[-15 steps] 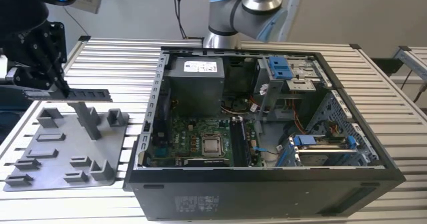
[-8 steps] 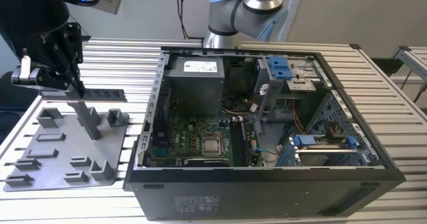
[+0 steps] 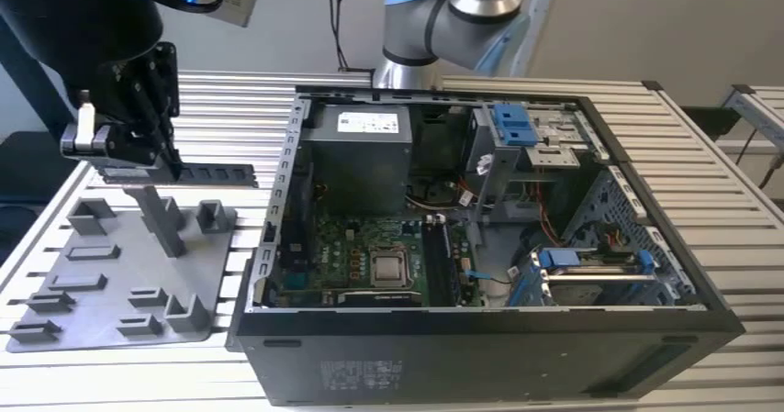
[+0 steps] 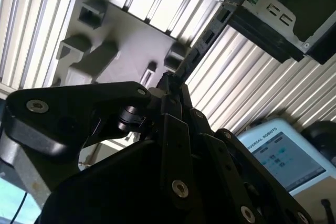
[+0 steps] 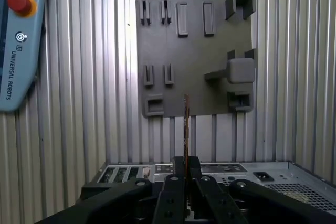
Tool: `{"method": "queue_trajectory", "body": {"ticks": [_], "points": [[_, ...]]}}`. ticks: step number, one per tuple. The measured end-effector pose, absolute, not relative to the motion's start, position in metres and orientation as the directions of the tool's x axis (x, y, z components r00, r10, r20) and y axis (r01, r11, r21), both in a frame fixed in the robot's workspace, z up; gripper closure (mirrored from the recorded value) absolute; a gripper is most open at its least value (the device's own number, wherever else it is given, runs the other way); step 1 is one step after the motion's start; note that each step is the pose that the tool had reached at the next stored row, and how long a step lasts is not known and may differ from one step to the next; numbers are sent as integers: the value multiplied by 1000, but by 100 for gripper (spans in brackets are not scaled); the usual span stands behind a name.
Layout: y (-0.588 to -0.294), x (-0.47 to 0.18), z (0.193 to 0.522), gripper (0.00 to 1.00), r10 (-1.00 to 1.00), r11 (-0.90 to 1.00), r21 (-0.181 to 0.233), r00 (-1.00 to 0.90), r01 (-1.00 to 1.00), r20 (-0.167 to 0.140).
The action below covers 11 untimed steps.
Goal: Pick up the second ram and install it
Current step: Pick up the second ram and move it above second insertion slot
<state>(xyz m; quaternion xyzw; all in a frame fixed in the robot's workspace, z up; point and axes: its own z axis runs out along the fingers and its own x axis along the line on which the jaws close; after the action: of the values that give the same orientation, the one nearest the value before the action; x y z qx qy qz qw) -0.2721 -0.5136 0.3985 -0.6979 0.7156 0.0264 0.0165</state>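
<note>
The second ram (image 3: 211,172) is a thin dark board held level in the air, above the far edge of the grey holder plate (image 3: 110,274) at the exterior view's left. My gripper (image 3: 163,162) is shut on it near its middle. In the second wrist view the ram (image 4: 202,43) runs out from my gripper (image 4: 170,85) toward the computer case (image 4: 273,14). The first wrist view shows the ram (image 5: 186,124) edge-on, rising from my gripper (image 5: 186,162) over the plate (image 5: 194,66). The open case (image 3: 490,247) lies at the exterior view's right, with its motherboard (image 3: 367,256) exposed.
Grey holder blocks (image 3: 160,219) stand up from the plate under the gripper. The case's raised wall (image 3: 285,183) lies between the ram and the motherboard. A teach pendant (image 5: 21,40) rests on the slatted table (image 3: 220,118). The arm's base (image 3: 453,17) stands behind the case.
</note>
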Motion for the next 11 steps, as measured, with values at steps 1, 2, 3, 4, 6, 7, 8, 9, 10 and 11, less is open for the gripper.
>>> {"method": "queue_trajectory", "body": {"ticks": [1, 2, 3, 4, 6, 7, 8, 9, 10, 11], "points": [[-514, -269, 399, 86, -998, 25, 15, -26, -1000, -60], [-514, -266, 399, 86, -998, 25, 15, -26, -1000, -60], [-514, -263, 399, 86, -998, 25, 15, -26, -1000, -60], [-514, -260, 399, 86, -998, 25, 15, -25, -1000, -60], [-514, -254, 399, 86, -998, 25, 15, -25, -1000, -60], [-514, -251, 399, 86, -998, 25, 15, -25, -1000, -60], [-514, -248, 399, 86, -998, 25, 15, -25, -1000, -60], [-514, -245, 399, 86, -998, 25, 15, -25, -1000, -60], [-514, -242, 399, 86, -998, 25, 15, -25, -1000, -60], [-514, -239, 399, 86, -998, 25, 15, -25, -1000, -60]]}}
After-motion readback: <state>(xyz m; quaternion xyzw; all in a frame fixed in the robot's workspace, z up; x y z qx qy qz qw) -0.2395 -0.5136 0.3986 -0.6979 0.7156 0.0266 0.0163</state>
